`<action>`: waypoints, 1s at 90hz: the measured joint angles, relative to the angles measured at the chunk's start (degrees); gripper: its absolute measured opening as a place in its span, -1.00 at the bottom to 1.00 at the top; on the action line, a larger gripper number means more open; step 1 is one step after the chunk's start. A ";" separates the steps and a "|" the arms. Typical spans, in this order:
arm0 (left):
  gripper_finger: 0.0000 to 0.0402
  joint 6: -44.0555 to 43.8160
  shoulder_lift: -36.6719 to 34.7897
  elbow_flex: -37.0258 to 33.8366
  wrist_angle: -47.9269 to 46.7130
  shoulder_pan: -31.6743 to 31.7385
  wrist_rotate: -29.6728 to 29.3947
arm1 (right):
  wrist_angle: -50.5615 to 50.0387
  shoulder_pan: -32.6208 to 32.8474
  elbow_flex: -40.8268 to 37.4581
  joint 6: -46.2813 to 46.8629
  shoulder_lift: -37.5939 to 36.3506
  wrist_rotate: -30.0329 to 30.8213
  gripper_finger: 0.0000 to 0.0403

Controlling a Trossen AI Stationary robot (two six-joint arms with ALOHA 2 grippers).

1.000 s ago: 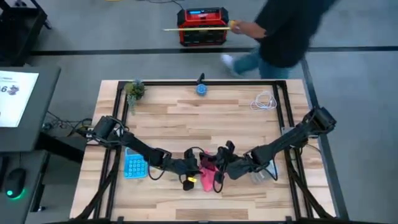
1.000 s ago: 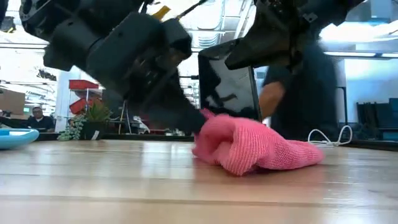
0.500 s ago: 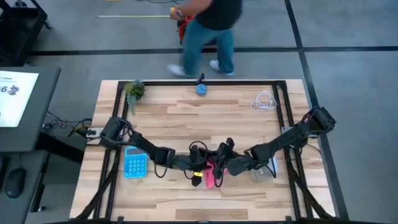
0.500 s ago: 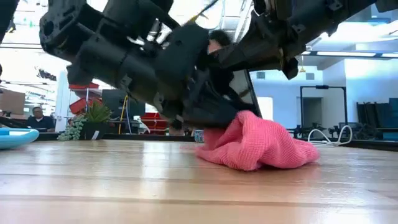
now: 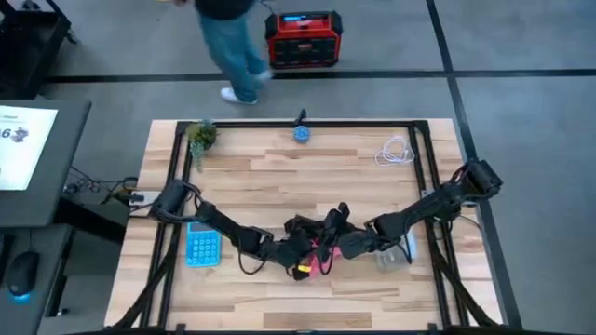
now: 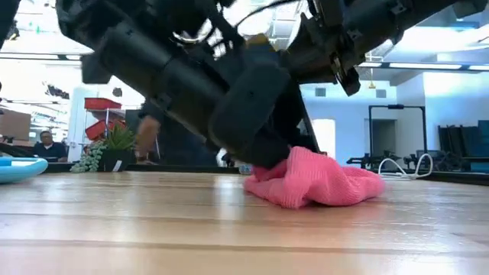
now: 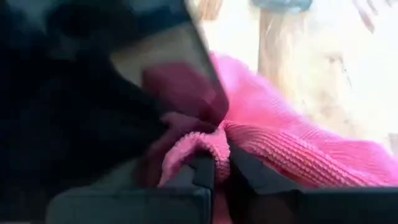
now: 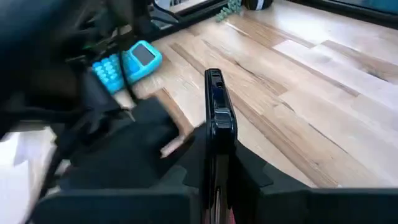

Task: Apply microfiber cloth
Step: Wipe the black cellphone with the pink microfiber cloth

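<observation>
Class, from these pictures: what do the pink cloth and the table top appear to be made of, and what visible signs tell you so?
Pink cloth: soft knitted or woven fabric, likely microfiber; fine ribbed texture, limp bunched folds, matte. Table top: light wood planks, smooth and faintly glossy; grain lines and board joints show.

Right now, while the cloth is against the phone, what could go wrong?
The right gripper holds the black phone upright on its thin edge, so sideways rubbing might twist it loose. The left gripper pinches only a small fold of the microfiber cloth; it could slip out. Both grippers work very close together in the high view and may collide.
</observation>
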 joint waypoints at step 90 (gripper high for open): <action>-1.00 -12.86 -5.89 0.35 -28.45 -1.28 4.42 | 0.28 0.98 0.13 1.31 0.00 -0.59 -0.87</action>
